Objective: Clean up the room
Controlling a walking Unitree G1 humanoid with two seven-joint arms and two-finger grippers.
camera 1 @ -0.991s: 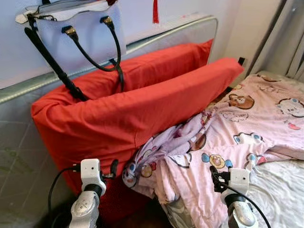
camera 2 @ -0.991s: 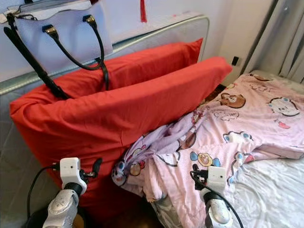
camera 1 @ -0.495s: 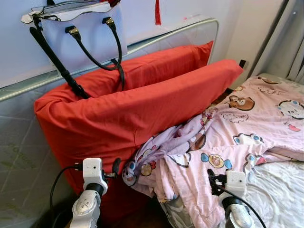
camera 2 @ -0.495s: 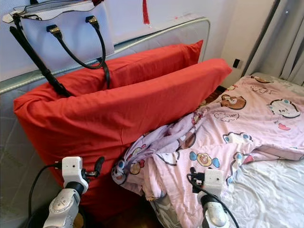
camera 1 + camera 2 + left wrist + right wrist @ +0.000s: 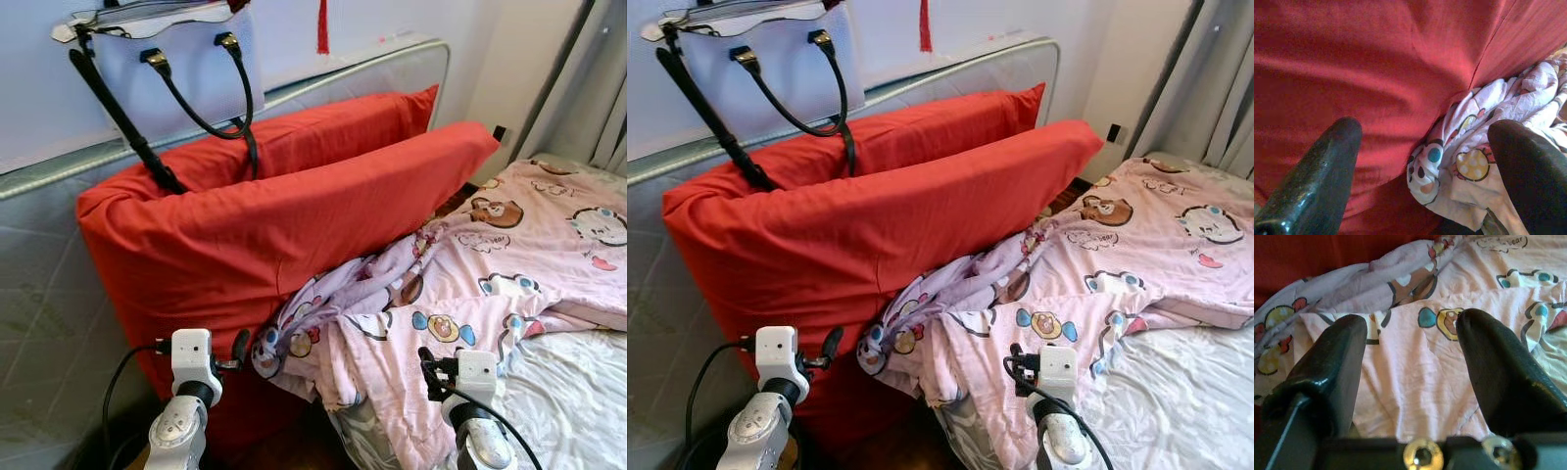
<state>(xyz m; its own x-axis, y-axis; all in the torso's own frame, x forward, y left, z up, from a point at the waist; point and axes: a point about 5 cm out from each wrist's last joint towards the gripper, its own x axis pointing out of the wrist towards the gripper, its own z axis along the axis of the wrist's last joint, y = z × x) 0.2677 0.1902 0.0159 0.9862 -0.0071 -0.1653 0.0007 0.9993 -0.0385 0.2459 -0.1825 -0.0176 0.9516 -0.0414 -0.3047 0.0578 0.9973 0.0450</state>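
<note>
Pink cartoon-print quilt (image 5: 509, 264) lies rumpled across the bed (image 5: 568, 392), its bunched corner (image 5: 294, 338) hanging off the bed's edge and pressed against a folded red mattress pad that stands on edge along the grey quilted mattress leaning on the wall. A pale lilac handbag (image 5: 171, 64) with black straps sits on top of the grey mattress, touching the red pad. The left gripper (image 5: 1422, 161) hovers with its fingers (image 5: 1322, 171) spread open, facing the red pad and the quilt's corner. The right gripper (image 5: 1410, 362) hangs just above the quilt, fingers (image 5: 1337, 362) likewise apart and holding nothing. Small writing on the print near a bear reads "bear"; the rest is too small to make out.
</note>
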